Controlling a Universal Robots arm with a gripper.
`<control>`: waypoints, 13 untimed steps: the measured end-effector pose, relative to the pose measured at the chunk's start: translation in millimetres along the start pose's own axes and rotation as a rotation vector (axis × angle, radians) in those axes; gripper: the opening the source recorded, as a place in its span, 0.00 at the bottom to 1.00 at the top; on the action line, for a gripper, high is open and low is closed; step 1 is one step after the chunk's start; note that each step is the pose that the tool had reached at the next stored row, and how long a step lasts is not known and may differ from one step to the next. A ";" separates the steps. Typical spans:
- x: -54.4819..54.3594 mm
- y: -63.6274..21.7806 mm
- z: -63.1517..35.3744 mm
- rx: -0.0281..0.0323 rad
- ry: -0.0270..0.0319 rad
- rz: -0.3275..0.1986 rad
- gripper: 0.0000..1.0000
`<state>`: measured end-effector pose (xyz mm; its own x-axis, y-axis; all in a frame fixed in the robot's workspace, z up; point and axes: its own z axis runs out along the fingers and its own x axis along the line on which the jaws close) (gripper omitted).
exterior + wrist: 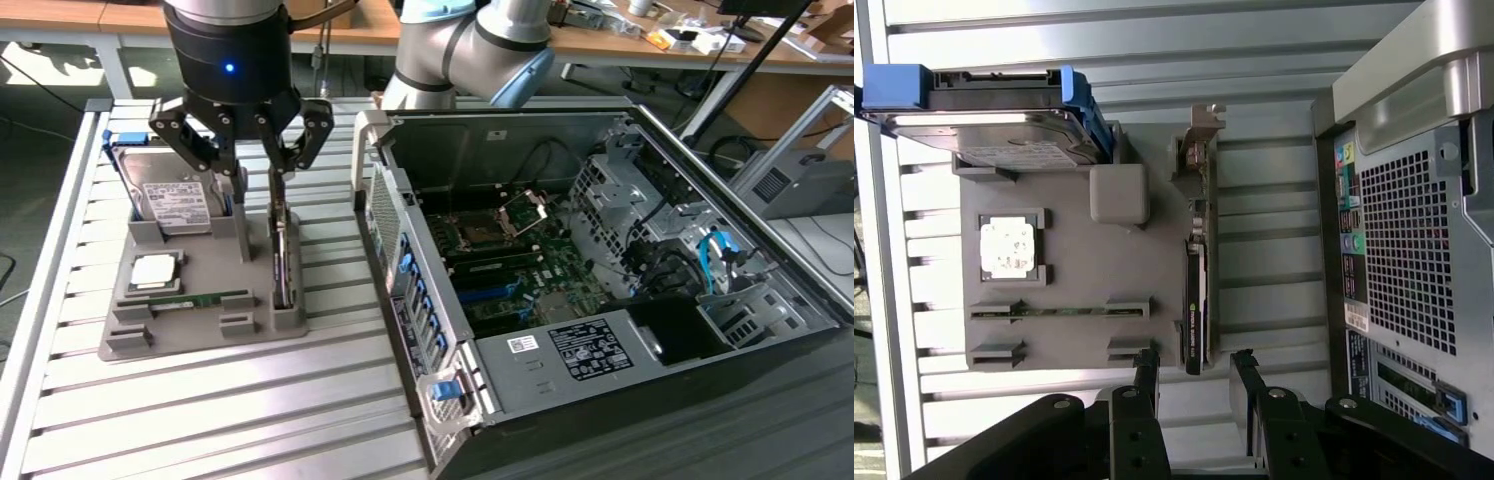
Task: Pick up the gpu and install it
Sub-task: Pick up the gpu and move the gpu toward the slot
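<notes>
The gpu (280,262) stands on its long edge in a slot of the grey holder (200,338), thin and dark, with its metal bracket at the far end. In the wrist view the gpu (1197,290) runs away from my fingertips (1146,372), its bracket toward the hard drive's end of the holder (1074,250). My gripper (254,180) hangs above the card's near end, open, with nothing between the fingers. Seen from the wrist, the gripper (1194,375) lines up with the card's near end and straddles its line without touching it.
On the holder also sit a silver hard drive (174,197) in a blue frame, a processor chip (154,270) and a green memory stick (200,298). The open computer case (574,260) lies at the exterior view's right, close beside the holder. All rests on a slatted metal table (200,420).
</notes>
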<state>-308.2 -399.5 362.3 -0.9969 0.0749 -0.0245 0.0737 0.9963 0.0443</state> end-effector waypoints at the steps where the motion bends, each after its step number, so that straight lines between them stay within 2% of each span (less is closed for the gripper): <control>1: 0.0 0.0 0.2 0.0000 0.0000 0.000 0.42; 13: 0.1 -0.1 2.8 0.0000 0.0001 0.000 0.42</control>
<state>-308.2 -399.5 359.5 -0.9969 0.0748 -0.0244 0.0737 0.9963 0.0443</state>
